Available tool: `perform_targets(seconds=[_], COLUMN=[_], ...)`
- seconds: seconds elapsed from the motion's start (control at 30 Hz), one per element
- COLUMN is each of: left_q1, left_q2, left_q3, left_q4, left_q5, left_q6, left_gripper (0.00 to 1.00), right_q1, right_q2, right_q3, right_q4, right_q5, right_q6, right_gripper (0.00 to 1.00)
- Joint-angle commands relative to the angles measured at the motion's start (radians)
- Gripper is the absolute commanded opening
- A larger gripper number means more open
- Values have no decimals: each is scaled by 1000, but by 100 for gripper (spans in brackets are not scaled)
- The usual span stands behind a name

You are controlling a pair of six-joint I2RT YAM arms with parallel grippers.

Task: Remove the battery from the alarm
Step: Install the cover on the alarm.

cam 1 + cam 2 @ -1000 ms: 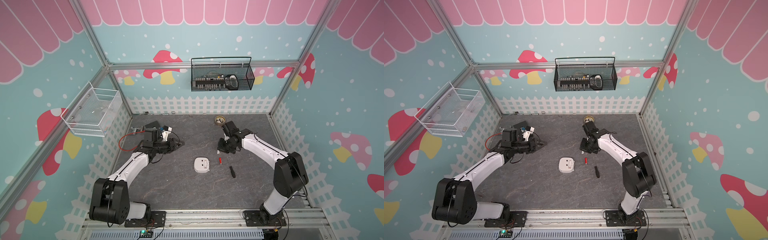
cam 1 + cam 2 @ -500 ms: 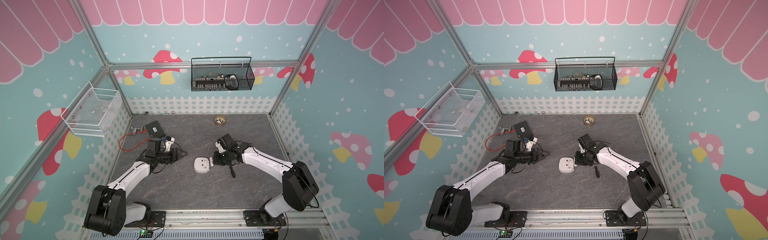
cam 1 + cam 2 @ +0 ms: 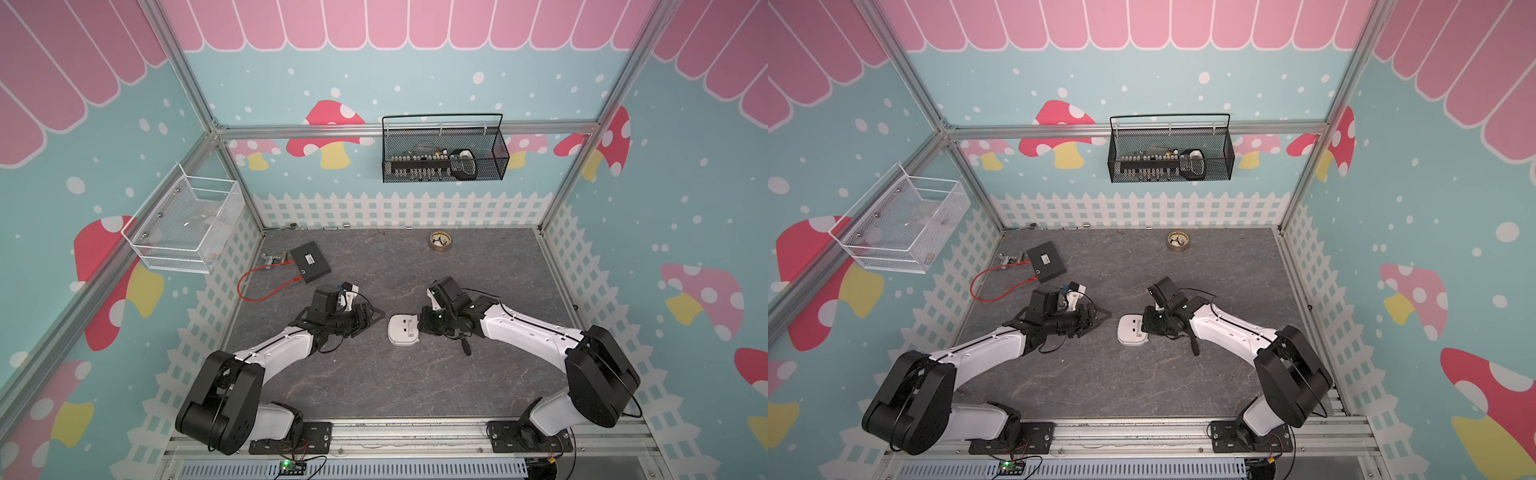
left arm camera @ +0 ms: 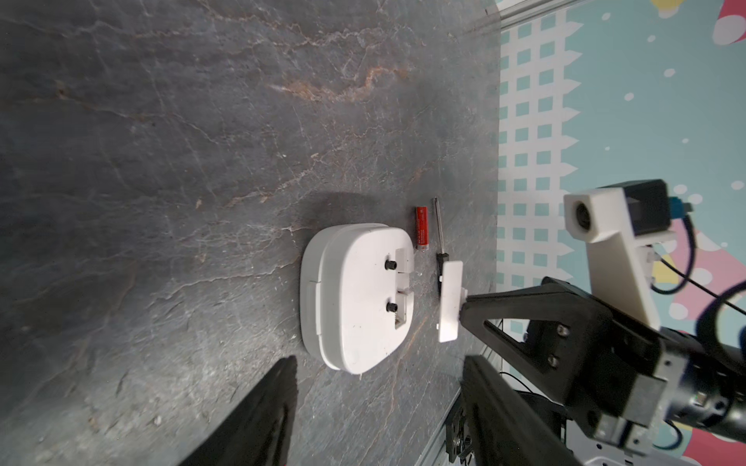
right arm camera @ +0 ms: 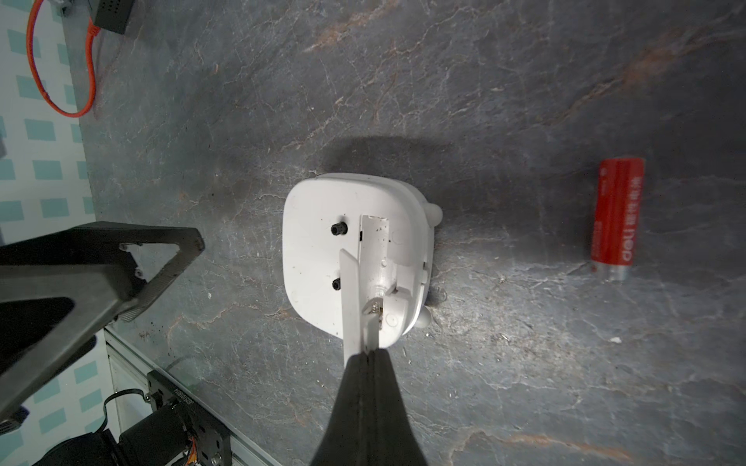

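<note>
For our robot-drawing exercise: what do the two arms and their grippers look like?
The left arm and right arm have white links between bulky black joints, with thin black cables at the wrists. The left gripper and right gripper have black triangular open-frame fingers; each wrist carries a white camera bracket.

The alarm (image 4: 351, 294) and its loose cover (image 4: 450, 302) were plain white, the battery (image 5: 615, 218) red with a silvery end. The table (image 4: 202, 121) was dark grey, pale-veined, rust-streaked. Far left lay an orange cable (image 5: 93, 72) and a black box (image 3: 316, 268).
</note>
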Motion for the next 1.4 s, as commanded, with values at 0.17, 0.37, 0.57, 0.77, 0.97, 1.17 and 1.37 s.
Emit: perform_targets(seconds=[0.17,0.37,0.57,0.77,0.97,1.17,1.37], left_q1=[-59,-76,-121,-131,-133,-133,-133], left_q2=[124,168,213,244,256,259,260], left_q3=[37,48,53,46,46,45,44], left_q4=[66,79,105,124,131,134,140], left_q5=[-47,-59,-64,-61,-59,-57,-56], left_q6=[-22,-25,-34,-40,-41,-42,-42], left_gripper=[69,69,65,60,59,59,58], right_q1=[12,12,13,25,40,49,56], right_q2=[21,29,38,73,110,115,103], right_q3=[16,11,20,45,75,74,53], right_q4=[12,18,9,-9,-21,-27,-24], right_q5=[32,41,50,53,67,82,99], right_q6=[18,13,1,-7,-10,1,17], right_gripper=[0,0,0,0,0,0,0])
